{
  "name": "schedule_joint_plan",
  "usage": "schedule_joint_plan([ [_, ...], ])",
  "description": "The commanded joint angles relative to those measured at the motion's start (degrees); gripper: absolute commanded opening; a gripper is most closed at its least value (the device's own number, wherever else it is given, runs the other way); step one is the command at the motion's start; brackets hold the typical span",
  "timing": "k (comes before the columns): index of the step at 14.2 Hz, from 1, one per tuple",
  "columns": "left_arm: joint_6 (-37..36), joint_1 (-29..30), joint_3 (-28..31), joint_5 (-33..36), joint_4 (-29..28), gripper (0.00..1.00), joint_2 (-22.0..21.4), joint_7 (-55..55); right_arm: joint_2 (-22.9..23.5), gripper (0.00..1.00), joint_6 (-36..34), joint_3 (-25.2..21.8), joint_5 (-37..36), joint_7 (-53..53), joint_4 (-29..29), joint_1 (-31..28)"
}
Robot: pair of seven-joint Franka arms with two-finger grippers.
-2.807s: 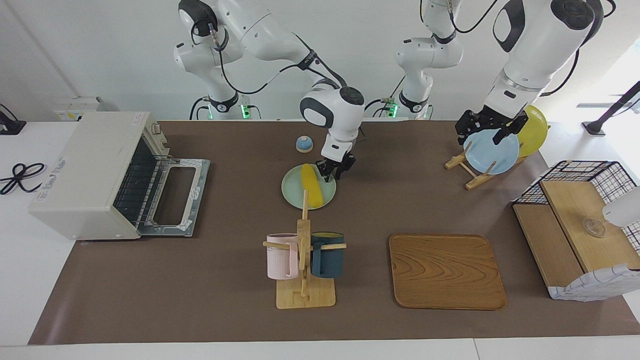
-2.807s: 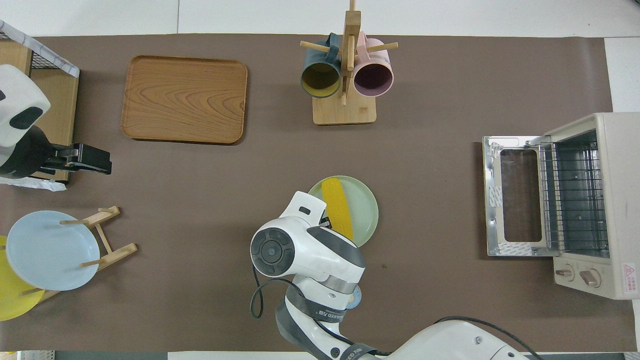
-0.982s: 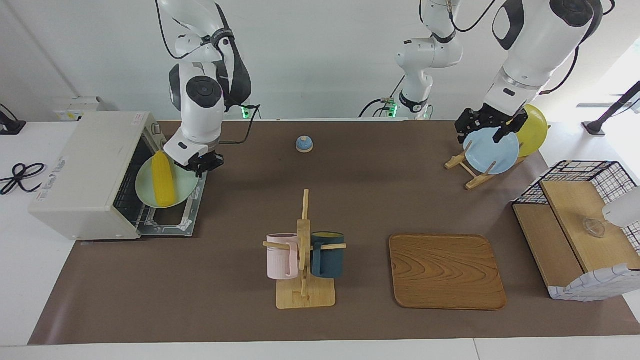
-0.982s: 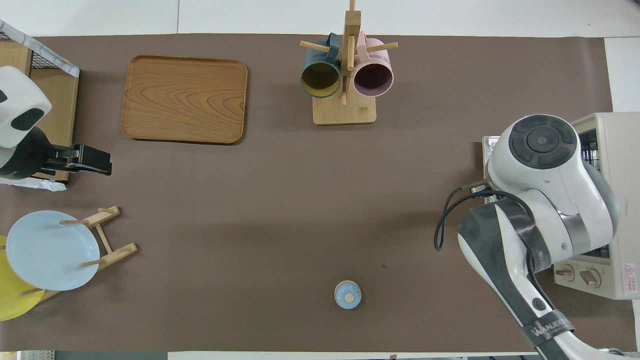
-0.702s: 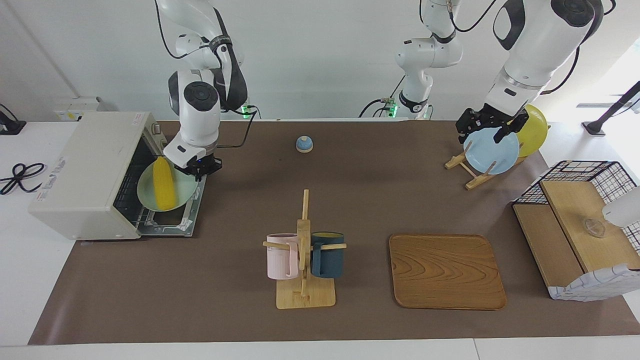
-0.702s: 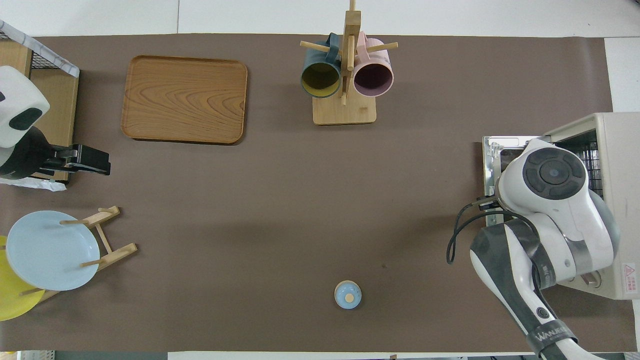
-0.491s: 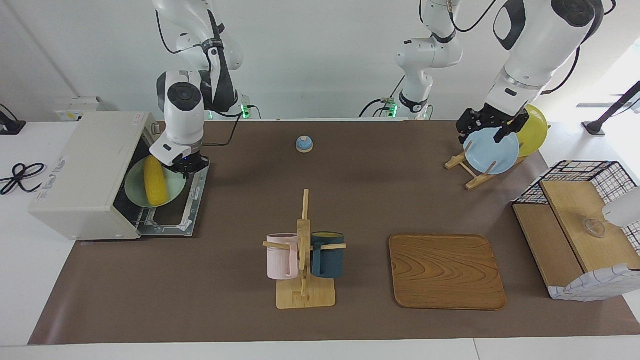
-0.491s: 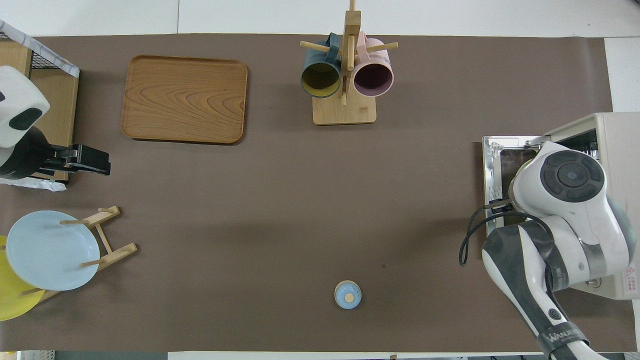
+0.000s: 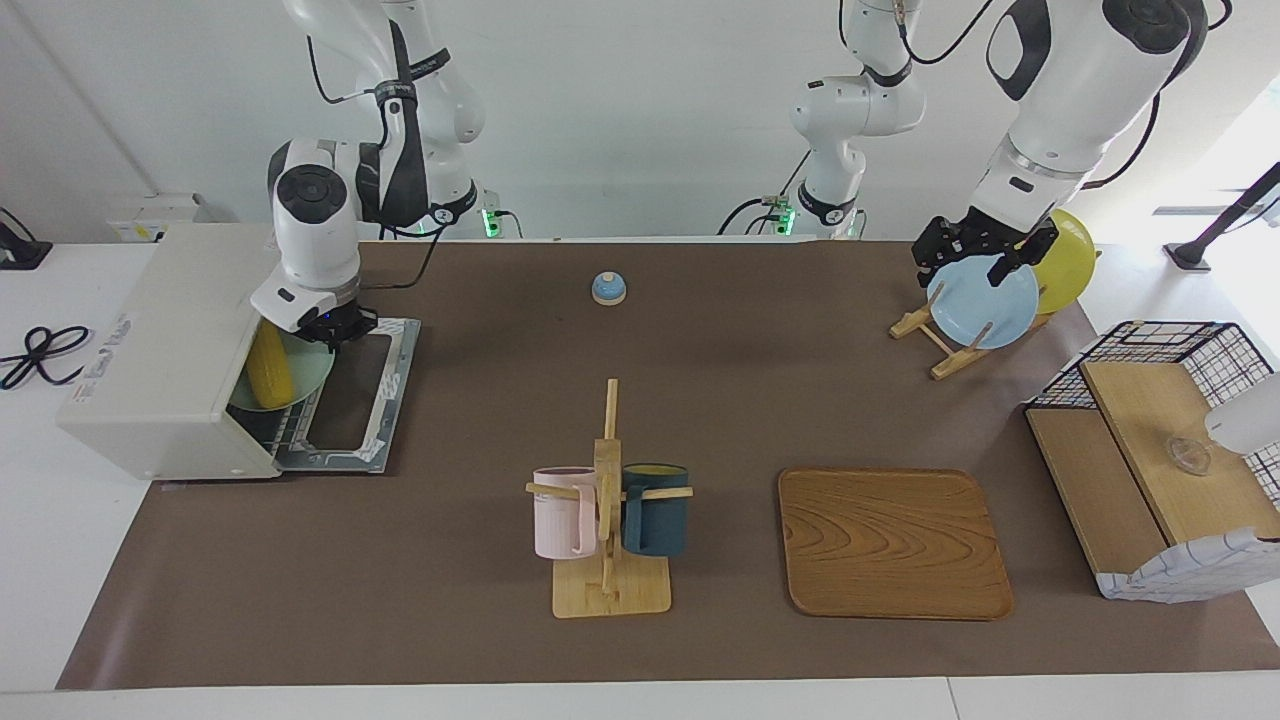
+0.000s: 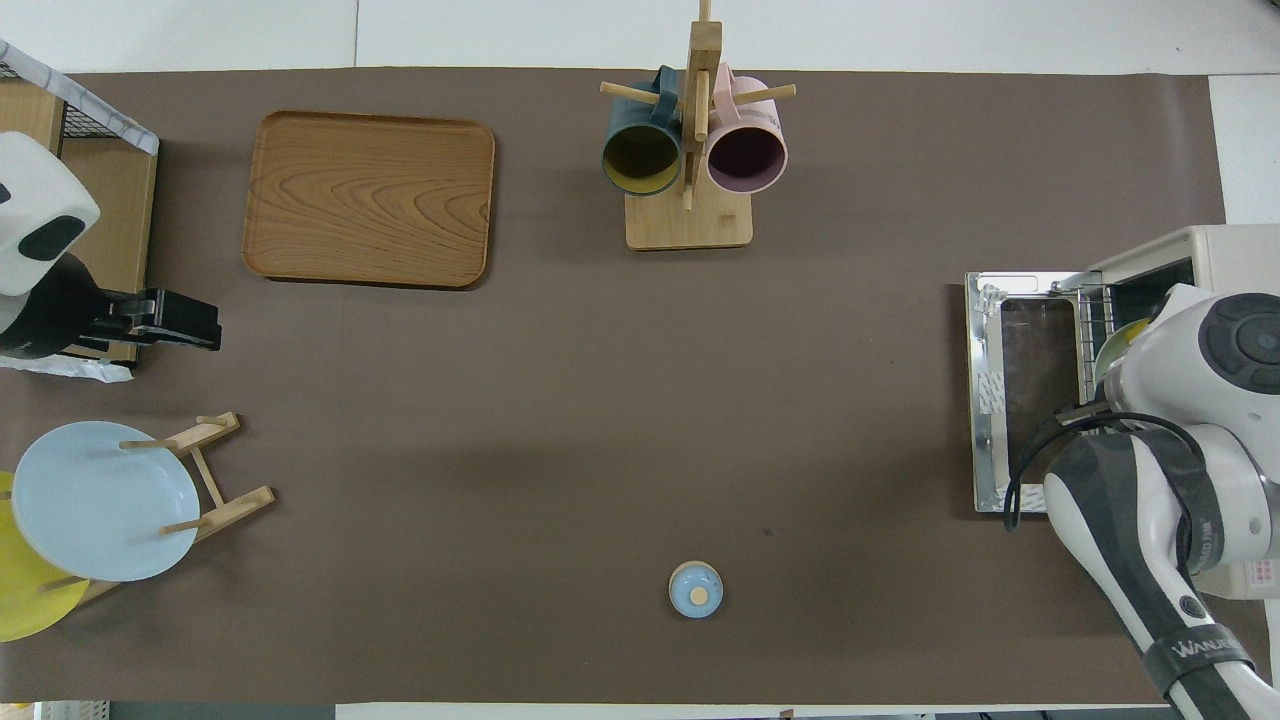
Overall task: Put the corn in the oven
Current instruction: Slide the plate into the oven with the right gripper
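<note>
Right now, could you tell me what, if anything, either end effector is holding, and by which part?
The right end effector grips the green plate by its rim, corn on it, partway inside the oven. The left end effector holds nothing.

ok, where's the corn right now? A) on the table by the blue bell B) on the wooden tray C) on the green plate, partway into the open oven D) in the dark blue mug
C: the corn lies on the green plate, which the right tool grips by its rim and holds in the mouth of the oven, above the dropped door; the left tool waits high up between the plate rack and the wooden tray.
</note>
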Motion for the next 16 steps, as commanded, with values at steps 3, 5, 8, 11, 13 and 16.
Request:
schedule_joint_plan([
  [3,0.51,0.78,-0.59,-0.05,-0.94,1.0,-1.06,0.23,-1.1,0.42,1.03,0.5,1.09,-1.67,-1.44,-0.86],
  [5,0.51,0.78,-0.59,-0.05,-0.94,1.0,-1.15,0.23,-1.02,0.42,1.2,0.5,1.09,-1.67,-1.44,-0.86],
  [8,0.51,0.78,-0.5,-0.05,-0.94,1.0,-1.06,0.23,-0.93,0.4,1.64,0.5,1.17,-1.59,-1.44,-0.86],
  [11,0.51,0.78,-0.59,-0.05,-0.94,1.0,-1.06,0.23,-0.67,0.33,1.73,0.58,1.35,-1.15,-1.09,-0.43],
  [13,0.51,0.78,-0.5,-0.05,-0.94,1.0,-1.06,0.23,-0.31,0.01,1.73,0.93,3.36,0.25,-0.39,2.28],
  [16,0.51,0.78,-0.5,-0.05,-0.94,1.0,-1.06,0.23,0.91,0.0,1.64,0.76,5.39,13.31,-0.73,10.62],
])
